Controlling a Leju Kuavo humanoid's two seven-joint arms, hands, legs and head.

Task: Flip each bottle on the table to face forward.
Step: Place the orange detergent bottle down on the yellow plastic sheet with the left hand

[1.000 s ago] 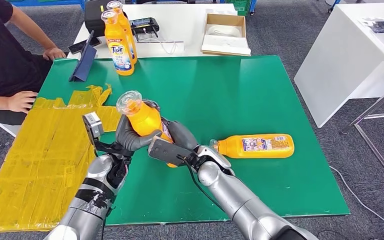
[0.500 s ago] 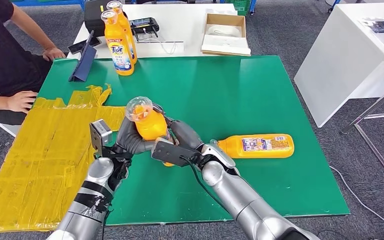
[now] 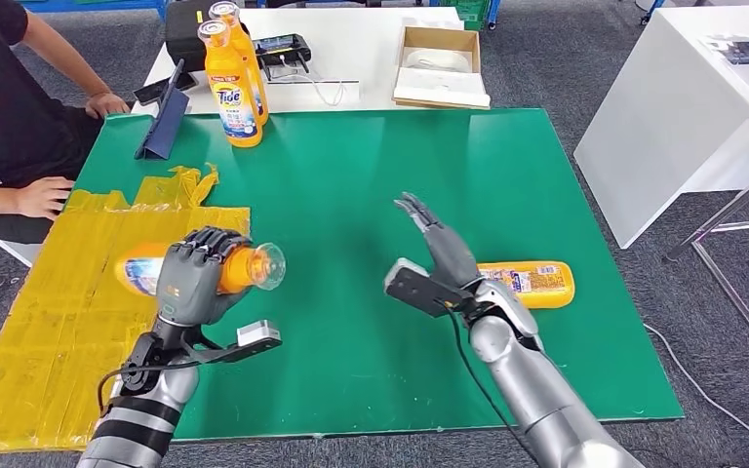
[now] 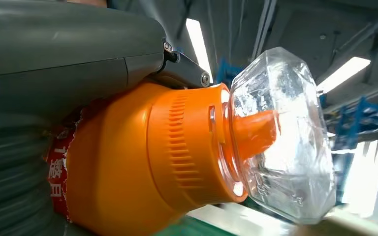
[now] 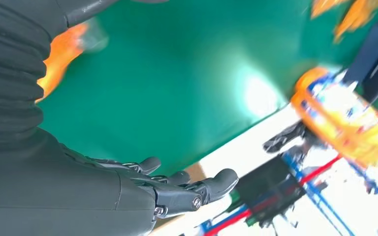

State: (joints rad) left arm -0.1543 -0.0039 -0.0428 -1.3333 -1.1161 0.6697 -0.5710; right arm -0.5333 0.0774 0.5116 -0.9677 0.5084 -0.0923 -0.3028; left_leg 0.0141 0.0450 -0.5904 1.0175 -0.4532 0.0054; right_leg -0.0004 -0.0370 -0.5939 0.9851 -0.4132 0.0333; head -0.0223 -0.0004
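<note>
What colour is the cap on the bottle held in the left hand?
Clear, over an orange spout; the cap on the bottle in the left hand shows best in the left wrist view.

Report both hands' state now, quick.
Left hand: grips the orange bottle, held sideways.
Right hand: open, fingers apart, holding nothing.

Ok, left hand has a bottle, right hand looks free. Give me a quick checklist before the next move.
1. Left hand grips the held bottle around its body: ok.
2. Held bottle's clear cap seated: ok.
3. Held bottle's label facing forward: cannot tell, the fingers cover part of it.
4. Right hand free, fingers spread: ok.
5. Lying bottle still on its side on the green mat, partly behind the right hand: ok.
6. Two upright bottles at the mat's far edge, Tide label visible on the front one: ok.
</note>
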